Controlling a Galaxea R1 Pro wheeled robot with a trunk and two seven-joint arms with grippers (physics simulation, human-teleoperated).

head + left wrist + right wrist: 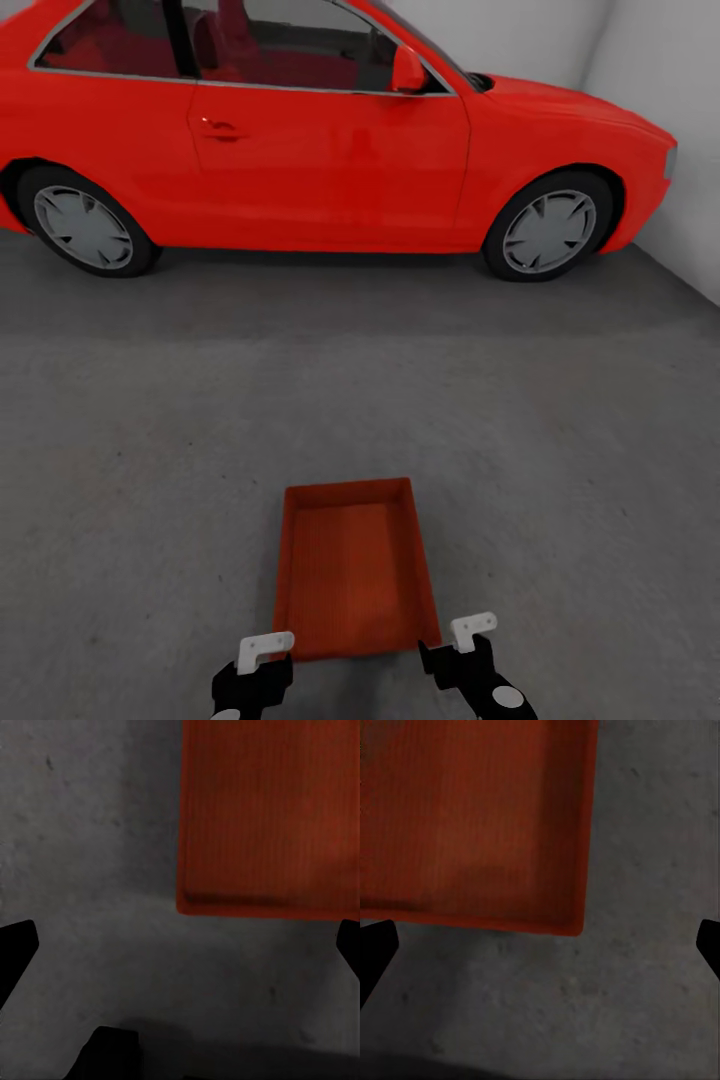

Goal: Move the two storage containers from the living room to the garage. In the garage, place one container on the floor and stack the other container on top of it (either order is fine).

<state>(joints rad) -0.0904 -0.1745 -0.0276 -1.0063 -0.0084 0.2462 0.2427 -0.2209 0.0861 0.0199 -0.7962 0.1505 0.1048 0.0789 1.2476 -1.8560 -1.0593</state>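
both grippers hang low at the near end of a storage container [355,570], one at each near corner, neither touching it. left gripper [265,648]: fingers spread, nothing between them; its wrist view shows the container's corner just ahead and bare floor [150,450] between the dark fingertips [16,952]. right gripper [473,630]: likewise spread and empty, with the other near corner in its wrist view.

the container sits flat on the dark grey concrete of the garage, open side up, long axis running away from the robot. whether a second container is nested in it cannot be told from these views. judgement: the bin lies on the floor as the task asks, and the two grippers flank its near edge as for a two-handed carry — set down or about to be picked up cannot be told.

edges and room: the near rim lies just ahead of both grippers. open concrete surrounds the container on all sides. a red car [330,130] stands well beyond the far rim, side-on, with a white wall [660,130] at the right — neither crowds the work area.
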